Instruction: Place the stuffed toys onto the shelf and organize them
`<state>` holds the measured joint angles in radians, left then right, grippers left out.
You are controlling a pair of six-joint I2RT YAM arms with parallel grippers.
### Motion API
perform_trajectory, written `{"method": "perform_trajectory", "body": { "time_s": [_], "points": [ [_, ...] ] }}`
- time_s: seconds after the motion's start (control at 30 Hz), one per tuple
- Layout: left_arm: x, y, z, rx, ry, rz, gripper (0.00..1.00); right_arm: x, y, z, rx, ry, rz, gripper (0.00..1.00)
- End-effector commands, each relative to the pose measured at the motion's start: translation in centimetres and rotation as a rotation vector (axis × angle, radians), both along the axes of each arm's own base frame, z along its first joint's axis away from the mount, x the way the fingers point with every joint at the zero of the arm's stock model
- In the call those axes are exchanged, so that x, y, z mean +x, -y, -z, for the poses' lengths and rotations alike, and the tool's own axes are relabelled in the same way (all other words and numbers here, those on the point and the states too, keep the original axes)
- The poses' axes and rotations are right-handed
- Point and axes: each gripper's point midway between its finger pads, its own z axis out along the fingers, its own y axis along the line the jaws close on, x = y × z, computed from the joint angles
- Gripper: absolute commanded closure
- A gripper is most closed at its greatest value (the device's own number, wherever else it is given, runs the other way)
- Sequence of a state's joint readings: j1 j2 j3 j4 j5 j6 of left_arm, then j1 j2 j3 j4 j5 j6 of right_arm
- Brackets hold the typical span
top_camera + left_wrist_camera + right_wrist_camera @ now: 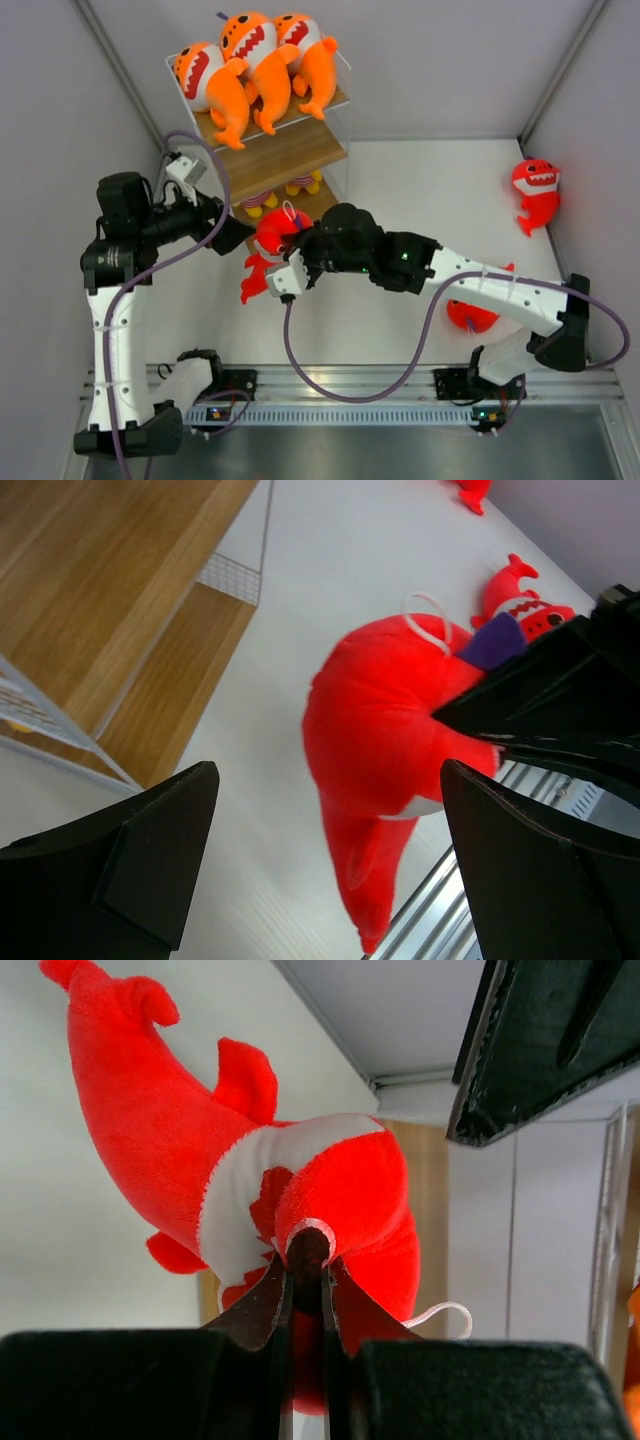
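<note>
Handover looks the likely reason the right gripper (308,1260), clamped on a red shark (330,1190), holds it just ahead of the wide-spread left gripper (325,780), with the shelf (290,150) close beside both

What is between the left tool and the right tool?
A red shark, pinched by the shut right tool, facing the open left tool; clearest in the left wrist view.

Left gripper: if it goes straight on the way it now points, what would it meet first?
Most likely the red shark, pinched by the right gripper; it hangs dead ahead between the left gripper's open jaws. The depth is unclear.
</note>
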<state>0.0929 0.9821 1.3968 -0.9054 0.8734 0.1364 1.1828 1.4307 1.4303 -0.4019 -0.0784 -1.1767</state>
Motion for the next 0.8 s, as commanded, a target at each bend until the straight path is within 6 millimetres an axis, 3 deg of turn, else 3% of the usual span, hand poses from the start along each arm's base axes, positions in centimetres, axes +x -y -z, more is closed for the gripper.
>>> {"method": "perform_trajectory", "body": {
  "time_s": [0.0,0.13,0.4,0.43,0.47,0.53,0.57,0.6,0.7,0.73,0.77],
  "points": [
    [-1.9,1.8,-0.3,-0.017,0.033,0.126,0.02,0.4,-1.9,-5.8,0.103,0.183,-0.063,1.0],
    [-2.3,2.4,0.1,-0.02,0.03,0.166,0.02,1.1,-2.7,-5.9,0.082,0.204,-0.072,1.0],
    [-1.7,2.8,1.3,-0.008,-0.004,0.182,0.05,0.1,-3.7,-9.1,0.174,0.264,-0.161,1.0],
    [-1.7,2.8,1.4,-0.009,-0.009,0.184,0.12,0.2,-3.9,-9.4,0.185,0.269,-0.16,1.0],
    [-1.7,2.8,1.4,-0.007,-0.008,0.183,0.34,0.3,-3.9,-9.5,0.192,0.273,-0.158,1.0],
    [-1.6,2.8,1.3,-0.007,-0.008,0.183,0.63,0.4,-4.0,-10.0,0.213,0.277,-0.156,1.0],
    [-1.6,2.8,1.2,-0.004,-0.002,0.181,0.93,0.5,-4.0,-9.9,0.217,0.273,-0.156,1.0],
    [-1.4,2.7,1.1,-0.005,-0.003,0.179,1.0,0.5,-4.0,-9.9,0.227,0.269,-0.153,0.98],
    [-1.3,2.6,0.9,-0.003,-0.005,0.166,1.0,0.7,-3.5,-10.3,0.302,0.245,-0.117,0.82],
    [-1.2,2.6,0.8,-0.006,-0.011,0.157,1.0,0.8,-2.7,-11.0,0.358,0.197,-0.087,0.68],
    [-1.1,2.5,0.6,-0.006,-0.008,0.148,1.0,1.3,-2.4,-11.7,0.443,0.186,-0.047,0.61]
  ]
}}
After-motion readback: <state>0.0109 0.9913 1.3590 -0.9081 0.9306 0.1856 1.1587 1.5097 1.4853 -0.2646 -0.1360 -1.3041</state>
